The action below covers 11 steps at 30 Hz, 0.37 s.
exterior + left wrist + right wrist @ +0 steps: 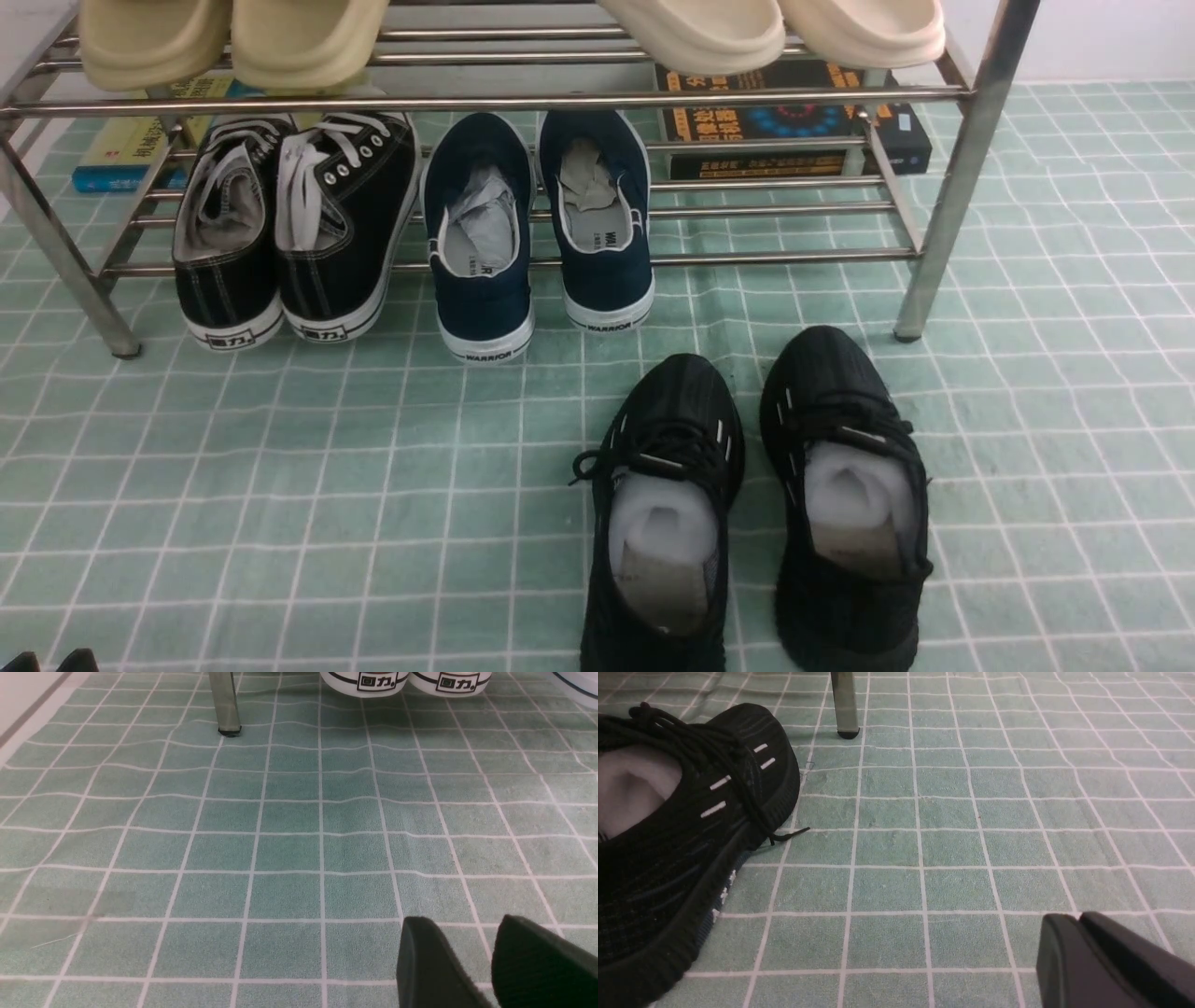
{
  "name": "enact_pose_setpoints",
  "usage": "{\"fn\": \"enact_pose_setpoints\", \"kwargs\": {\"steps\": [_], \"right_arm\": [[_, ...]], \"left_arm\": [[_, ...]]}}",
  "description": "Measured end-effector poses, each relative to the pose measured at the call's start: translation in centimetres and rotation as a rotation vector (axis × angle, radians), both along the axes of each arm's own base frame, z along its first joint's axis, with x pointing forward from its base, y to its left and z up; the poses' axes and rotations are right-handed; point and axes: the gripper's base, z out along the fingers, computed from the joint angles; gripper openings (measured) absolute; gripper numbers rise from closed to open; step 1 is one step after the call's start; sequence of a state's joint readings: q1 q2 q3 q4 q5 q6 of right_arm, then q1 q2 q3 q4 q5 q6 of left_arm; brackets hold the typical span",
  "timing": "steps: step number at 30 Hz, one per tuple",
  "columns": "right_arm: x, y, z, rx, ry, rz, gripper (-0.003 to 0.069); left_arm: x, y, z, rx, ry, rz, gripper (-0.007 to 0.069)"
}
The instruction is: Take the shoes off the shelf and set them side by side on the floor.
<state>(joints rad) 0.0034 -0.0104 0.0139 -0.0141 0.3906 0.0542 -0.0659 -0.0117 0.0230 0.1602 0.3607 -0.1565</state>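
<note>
Green floor (280, 485) lies wide and bare left of the shoes (756, 504), which sit side by side near the shelf (943, 215). Left gripper (495, 961) jaws are slightly apart, holding nothing; right gripper (1078, 952) jaws are pressed together, empty.

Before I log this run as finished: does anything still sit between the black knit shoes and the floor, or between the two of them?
Nothing visible does. Both shoes rest directly on the floor before the shelf, side by side, with only bare floor in the narrow gap.
</note>
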Motion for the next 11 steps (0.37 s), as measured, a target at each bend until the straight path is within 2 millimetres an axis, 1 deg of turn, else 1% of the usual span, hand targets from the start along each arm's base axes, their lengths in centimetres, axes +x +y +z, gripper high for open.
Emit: {"fn": "enact_pose_setpoints", "kwargs": {"steps": [11], "right_arm": [[0.0,0.0,0.0,-0.001,0.0,0.0,0.0071]], "left_arm": [[0.0,0.0,0.0,0.0,0.0,0.0,0.0242]]}}
